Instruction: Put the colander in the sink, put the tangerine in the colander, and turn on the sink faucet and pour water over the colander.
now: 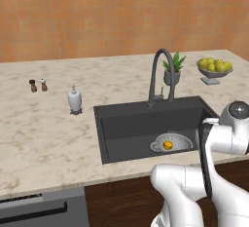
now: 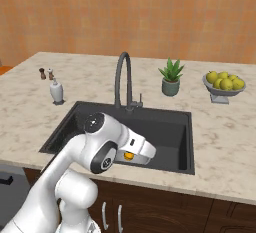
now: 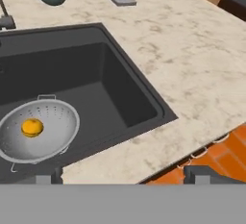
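The round silver-grey pierced metal colander (image 1: 171, 141) sits on the floor of the large rectangular matte dark-grey sink (image 1: 126, 123), toward its front right part, and the small bright orange tangerine (image 3: 32, 127) lies inside it, near the middle of the bowl. Both placing steps look done; what remains is the water.

The tall dark-grey gooseneck faucet (image 2: 123, 79) stands at the back rim of the sink on the marbled beige table (image 1: 44, 128), with its small side lever (image 2: 140, 98) low beside the stem. That lever is the part to take: stiff metal, thin and likely slick, so a push or a pinch near its tip should swing it. The arched spout probably needs swivelling toward the colander too.

The gripper (image 3: 120, 176) hangs above the sink's front edge; its dark fingertips (image 3: 199, 174) stand well apart, spread wide, with nothing between them.
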